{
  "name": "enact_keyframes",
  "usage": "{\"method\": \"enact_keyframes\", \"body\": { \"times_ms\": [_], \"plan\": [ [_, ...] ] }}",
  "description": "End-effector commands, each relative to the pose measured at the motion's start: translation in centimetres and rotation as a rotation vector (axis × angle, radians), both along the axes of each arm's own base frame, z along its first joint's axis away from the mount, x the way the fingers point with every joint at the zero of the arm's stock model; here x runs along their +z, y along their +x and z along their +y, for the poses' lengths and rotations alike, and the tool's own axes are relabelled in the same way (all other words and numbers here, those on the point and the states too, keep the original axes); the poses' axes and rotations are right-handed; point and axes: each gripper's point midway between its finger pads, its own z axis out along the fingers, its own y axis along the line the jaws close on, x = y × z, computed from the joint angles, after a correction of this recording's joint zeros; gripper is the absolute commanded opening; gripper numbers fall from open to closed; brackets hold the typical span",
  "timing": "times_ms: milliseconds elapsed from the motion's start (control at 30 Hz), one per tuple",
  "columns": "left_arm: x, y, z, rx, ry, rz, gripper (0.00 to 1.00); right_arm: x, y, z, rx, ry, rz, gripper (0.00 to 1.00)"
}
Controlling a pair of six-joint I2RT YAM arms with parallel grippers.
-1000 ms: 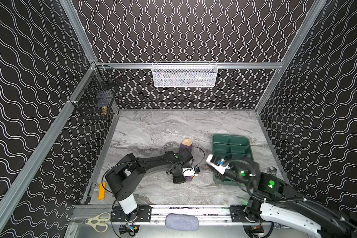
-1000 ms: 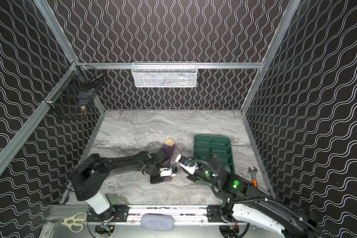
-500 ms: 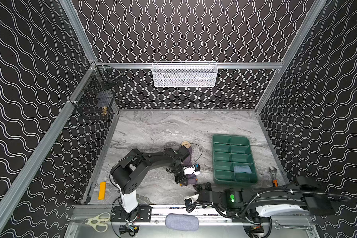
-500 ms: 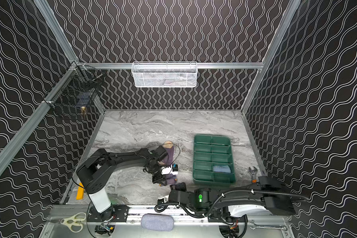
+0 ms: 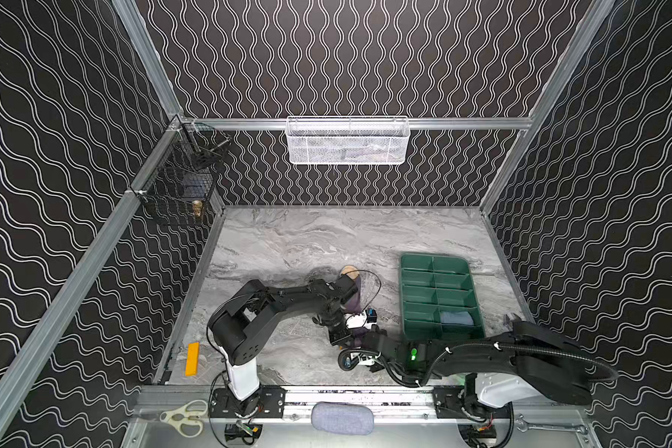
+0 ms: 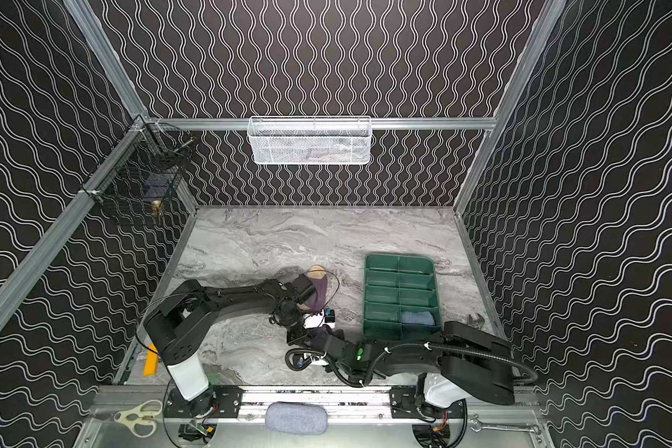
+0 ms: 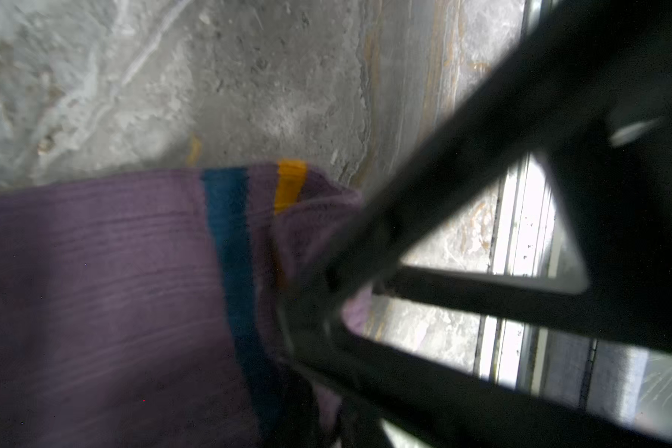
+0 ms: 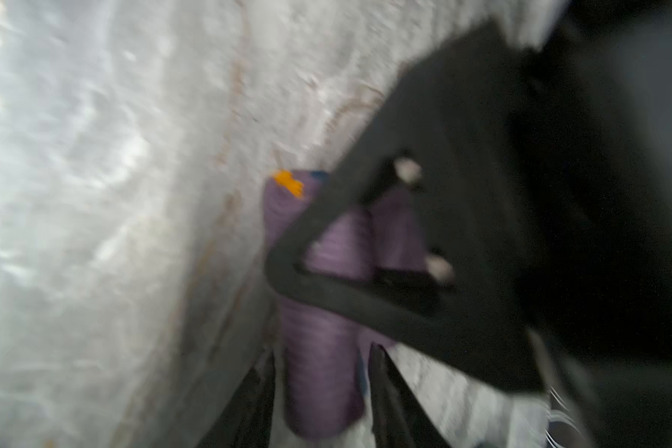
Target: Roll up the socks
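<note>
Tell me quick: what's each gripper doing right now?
Left gripper: shut on the purple sock.
Right gripper: jaws on either side of the purple sock, too blurred to tell if it grips.

Blurred close-up: a ribbed purple sock [image 7: 105,294] lies on a grey marbled tabletop [image 7: 249,77]. A navy stripe [image 7: 229,232] and a short orange stripe [image 7: 290,182] cross it near its end. The left gripper [image 7: 313,300] has its black, open-framed fingers [image 7: 443,128] pinched together on the sock's edge. Beyond them runs a bright metal rail [image 7: 520,240].
</note>
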Motion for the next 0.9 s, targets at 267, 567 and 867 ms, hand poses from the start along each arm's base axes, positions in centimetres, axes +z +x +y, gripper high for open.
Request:
{"method": "enact_keyframes", "body": {
  "times_ms": [267,567,867],
  "plan": [
    [-3.1,0.4,6.2,-0.015,0.338,-0.119,0.0,-2.0,-0.7,0.6,0.003,-0.033,0.095,0.06],
    [0.4,3.3,6.4,0.09,0.333,-0.326,0.55,-2.2,-4.5,-0.9,-0.029,-0.089,0.355,0.0],
    [9.1,9.2,8.2,0.369,0.21,-0.764,0.78,-2.5,-7.2,-0.3,-0.065,-0.127,0.608,0.0]
  ]
}}
